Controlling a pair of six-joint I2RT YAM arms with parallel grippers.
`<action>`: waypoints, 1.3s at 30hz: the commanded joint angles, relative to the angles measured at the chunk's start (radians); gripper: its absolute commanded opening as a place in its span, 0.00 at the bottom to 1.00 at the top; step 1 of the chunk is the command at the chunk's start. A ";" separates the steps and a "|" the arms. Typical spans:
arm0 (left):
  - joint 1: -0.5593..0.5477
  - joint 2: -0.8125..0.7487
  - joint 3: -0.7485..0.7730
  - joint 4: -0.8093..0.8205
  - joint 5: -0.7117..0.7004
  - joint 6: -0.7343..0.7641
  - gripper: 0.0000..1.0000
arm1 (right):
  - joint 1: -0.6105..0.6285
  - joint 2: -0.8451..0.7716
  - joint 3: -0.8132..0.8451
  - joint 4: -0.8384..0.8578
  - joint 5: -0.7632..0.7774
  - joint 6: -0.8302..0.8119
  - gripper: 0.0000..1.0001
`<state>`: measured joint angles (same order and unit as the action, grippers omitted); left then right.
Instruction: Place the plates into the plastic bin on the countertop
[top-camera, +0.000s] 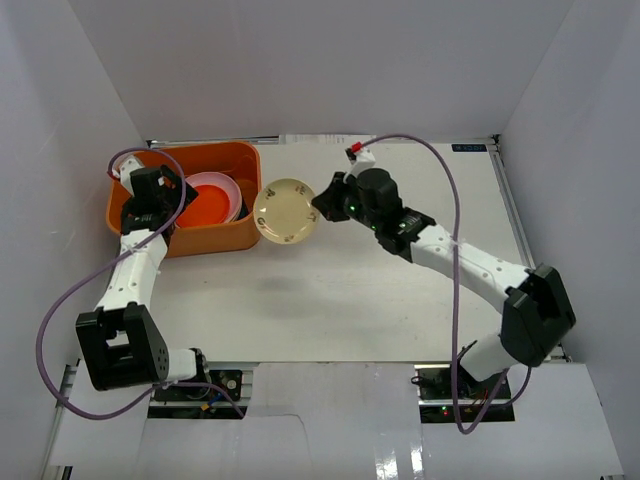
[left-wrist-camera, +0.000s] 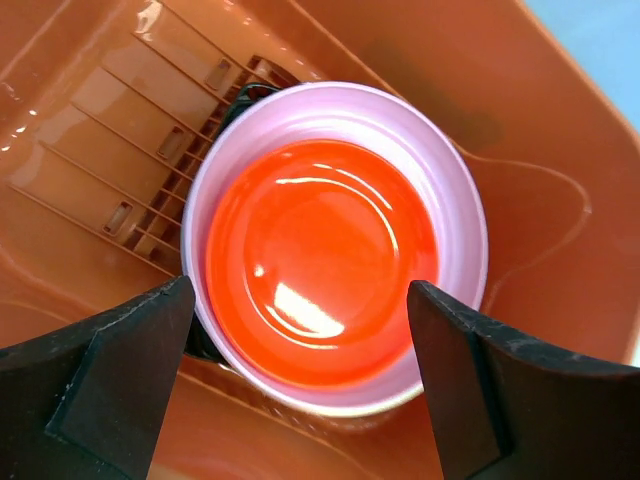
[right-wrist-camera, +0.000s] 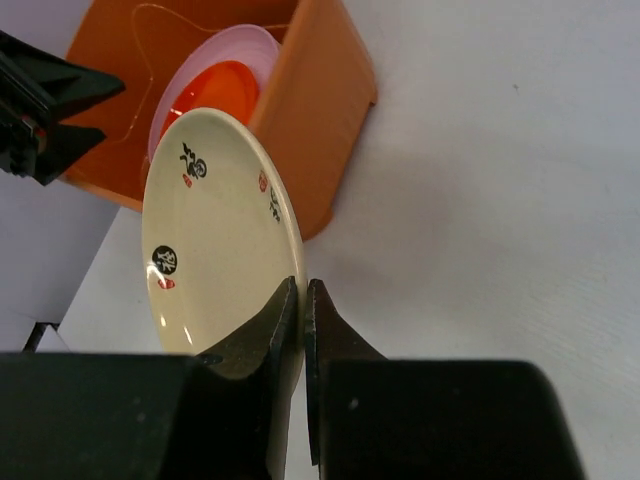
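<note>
Carrying the beige patterned plate (right-wrist-camera: 220, 230) over the wall of the plastic bin (right-wrist-camera: 330, 130), just ahead of the right gripper (right-wrist-camera: 303, 290), appears to be the step in hand; the jaws are pinched almost together on the plate's rim. The plate should be raised clear, kept level, then lowered onto the orange-red plate (left-wrist-camera: 320, 260) beneath the wide-open, empty left gripper (left-wrist-camera: 300, 290).

Plain white walls (top-camera: 300, 60) enclose the white countertop (top-camera: 330, 300) on three sides; soft, faint shadows suggest lighting possibly from overhead.
</note>
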<state>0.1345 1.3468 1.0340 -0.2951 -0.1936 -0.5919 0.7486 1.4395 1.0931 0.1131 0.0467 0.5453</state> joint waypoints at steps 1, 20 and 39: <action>-0.003 -0.122 -0.023 0.066 0.048 -0.020 0.98 | 0.053 0.137 0.213 0.073 0.061 -0.041 0.08; -0.354 -0.526 0.097 0.094 0.352 0.106 0.98 | 0.179 0.955 1.223 -0.004 0.119 -0.105 0.08; -0.361 -0.629 0.118 0.022 0.368 0.119 0.98 | 0.201 0.493 0.752 0.126 0.125 -0.163 0.87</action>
<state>-0.2245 0.7532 1.1114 -0.2684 0.1497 -0.4820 0.9550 2.1609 1.9713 0.1040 0.1661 0.4305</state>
